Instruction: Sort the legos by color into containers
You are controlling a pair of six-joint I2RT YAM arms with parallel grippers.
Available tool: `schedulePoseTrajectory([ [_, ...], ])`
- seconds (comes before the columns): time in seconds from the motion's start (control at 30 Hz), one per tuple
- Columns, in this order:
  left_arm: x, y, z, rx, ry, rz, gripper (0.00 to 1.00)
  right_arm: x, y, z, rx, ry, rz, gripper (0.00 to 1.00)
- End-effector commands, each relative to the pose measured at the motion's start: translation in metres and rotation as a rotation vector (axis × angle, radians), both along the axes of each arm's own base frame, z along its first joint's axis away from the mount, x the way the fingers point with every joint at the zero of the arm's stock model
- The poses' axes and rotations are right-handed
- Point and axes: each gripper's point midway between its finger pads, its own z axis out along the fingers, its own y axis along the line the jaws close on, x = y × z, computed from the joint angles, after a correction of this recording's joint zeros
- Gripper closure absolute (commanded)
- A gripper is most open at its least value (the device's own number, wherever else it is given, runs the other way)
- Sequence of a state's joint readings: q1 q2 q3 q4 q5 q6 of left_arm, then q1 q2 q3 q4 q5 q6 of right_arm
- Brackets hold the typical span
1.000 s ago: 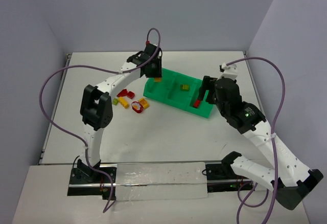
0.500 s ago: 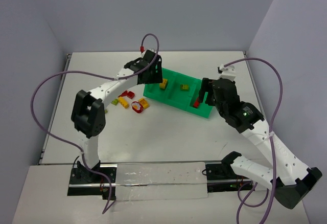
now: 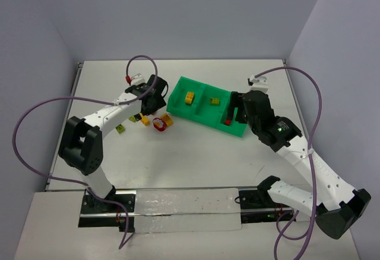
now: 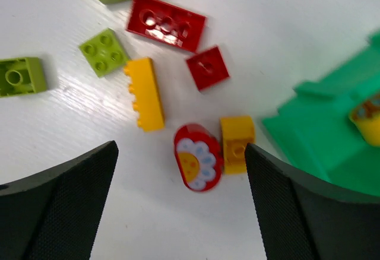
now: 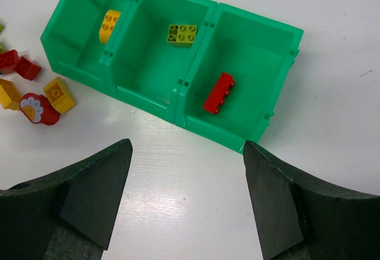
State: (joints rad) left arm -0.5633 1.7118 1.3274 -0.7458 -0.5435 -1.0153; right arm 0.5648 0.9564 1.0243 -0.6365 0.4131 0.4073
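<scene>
The green tray (image 3: 178, 110) lies slanted at mid-table with three compartments. Its left one (image 5: 80, 19) holds a yellow brick (image 5: 108, 25), the middle one an olive-green brick (image 5: 182, 34), the right one a red brick (image 5: 218, 92). Loose legos lie left of the tray: a red flat brick (image 4: 166, 22), a small red one (image 4: 207, 67), a long yellow one (image 4: 145, 93), a small yellow one (image 4: 237, 143), green ones (image 4: 104, 51) and a red rounded piece with a flower face (image 4: 198, 157). My left gripper (image 4: 181, 148) hangs open above this pile, empty. My right gripper (image 5: 187, 147) is open and empty, over the tray's near side.
White walls close in the table on three sides. Both arms' purple cables (image 3: 35, 111) loop out over the table's sides. The tray's corner (image 4: 320, 129) shows at the right of the left wrist view, close to the small yellow brick.
My left gripper opened over the tray's left compartment, left a yellow brick there, and swung left and back over the loose pile. The right arm has barely moved.
</scene>
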Motion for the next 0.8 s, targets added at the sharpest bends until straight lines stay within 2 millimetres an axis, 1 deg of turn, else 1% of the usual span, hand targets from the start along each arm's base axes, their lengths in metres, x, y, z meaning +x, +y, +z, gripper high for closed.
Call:
schedulePoseTrajectory([
  [0.0, 0.010, 0.027, -0.016, -0.037, 0.000, 0.136, 0.09, 0.001, -0.002, 0.010, 0.032, -0.043, -0.014, 0.17],
  [0.07, 0.013, 0.030, -0.021, -0.053, 0.002, 0.138, 0.13, -0.001, -0.004, 0.009, 0.028, -0.041, -0.019, 0.17],
  [0.17, 0.017, 0.031, -0.034, -0.068, 0.016, 0.135, 0.19, -0.002, -0.005, 0.008, 0.025, -0.040, -0.022, 0.17],
  [0.33, 0.020, 0.031, -0.049, -0.061, 0.045, 0.143, 0.25, -0.002, -0.005, 0.009, 0.026, -0.040, -0.021, 0.17],
  [0.53, 0.014, 0.034, -0.066, -0.062, 0.073, 0.154, 0.33, -0.002, -0.006, 0.009, 0.019, -0.040, -0.026, 0.17],
  [0.73, 0.007, 0.034, -0.081, -0.066, 0.098, 0.156, 0.43, 0.000, -0.005, 0.008, 0.021, -0.035, -0.026, 0.17],
  [0.77, 0.006, 0.034, -0.084, -0.067, 0.101, 0.156, 0.46, 0.001, -0.004, 0.009, 0.021, -0.036, -0.025, 0.17],
])
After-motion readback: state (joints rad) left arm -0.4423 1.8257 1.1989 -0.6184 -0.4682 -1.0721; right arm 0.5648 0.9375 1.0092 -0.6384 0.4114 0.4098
